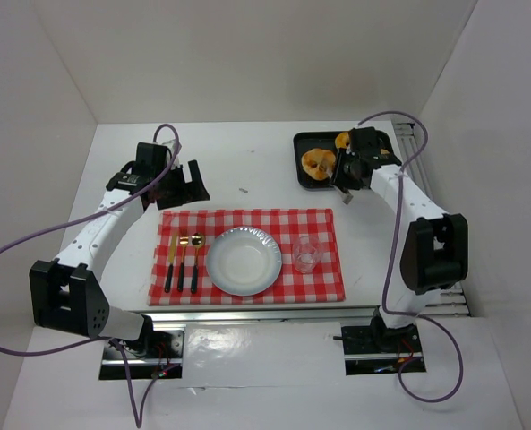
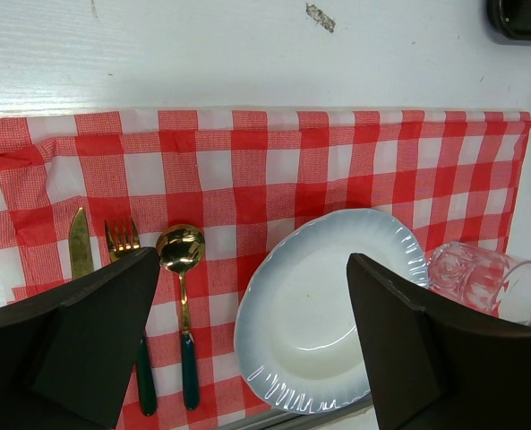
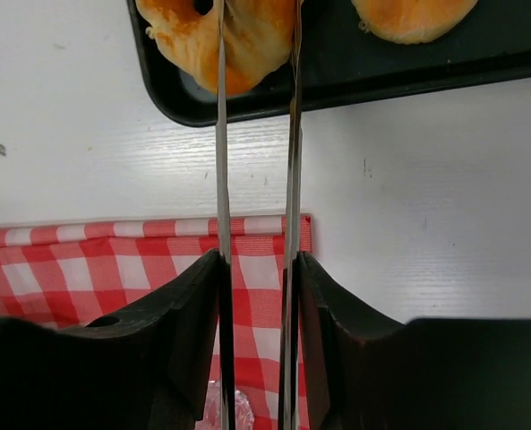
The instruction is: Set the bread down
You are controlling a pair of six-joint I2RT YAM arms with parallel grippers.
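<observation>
Looking down from above, the right gripper (image 1: 347,170) reaches over the black tray (image 1: 303,143) at the far right of the table, where the bread (image 1: 317,162) lies. This arm is much nearer to it than the left. The white plate (image 1: 244,261), probably where the bread should go, sits on the checked cloth (image 1: 319,287), nearer the bases and to the tray's left. The left gripper (image 1: 186,184) hangs over the cloth's far left corner. Its own camera shows its jaws spread wide and empty. The right wrist camera shows the fingers pressed onto thin metal tongs (image 3: 221,161), whose long blades run straight ahead, straddling the bread. The tips are out of frame, so I cannot tell if they bite.
</observation>
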